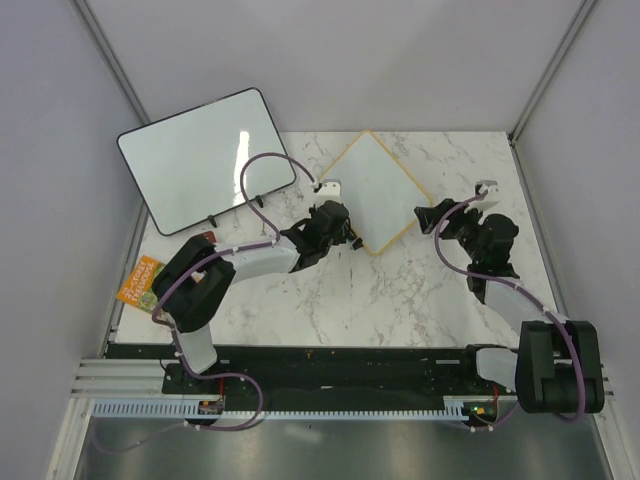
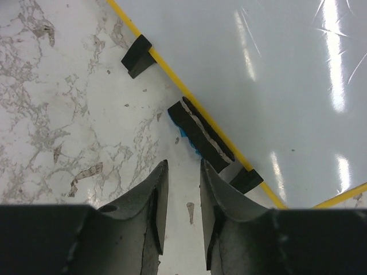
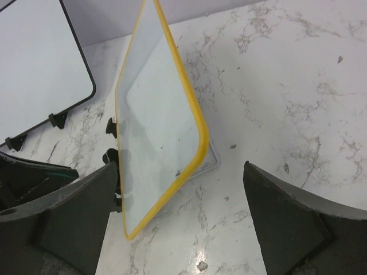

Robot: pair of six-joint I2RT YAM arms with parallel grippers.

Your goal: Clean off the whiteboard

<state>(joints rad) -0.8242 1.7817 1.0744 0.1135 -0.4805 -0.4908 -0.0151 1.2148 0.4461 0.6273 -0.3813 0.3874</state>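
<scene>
The whiteboard (image 1: 375, 190) with the tan-yellow frame lies turned like a diamond at mid table. Its surface looks clean apart from a few specks, as the right wrist view (image 3: 155, 109) also shows. In the left wrist view a black felt eraser with a blue body (image 2: 200, 137) lies on the table against the board's yellow edge (image 2: 172, 74), between two black feet. My left gripper (image 2: 183, 166) is just short of the eraser, its fingers a little apart and empty; from above it (image 1: 338, 228) is at the board's lower-left edge. My right gripper (image 3: 180, 166) is wide open and empty by the board's right corner (image 1: 428, 217).
A larger black-framed whiteboard (image 1: 205, 155) leans at the back left, partly off the table. An orange and green packet (image 1: 140, 283) lies at the left table edge. A grey flat piece (image 3: 213, 162) shows under the board's right corner. Grey walls enclose the table.
</scene>
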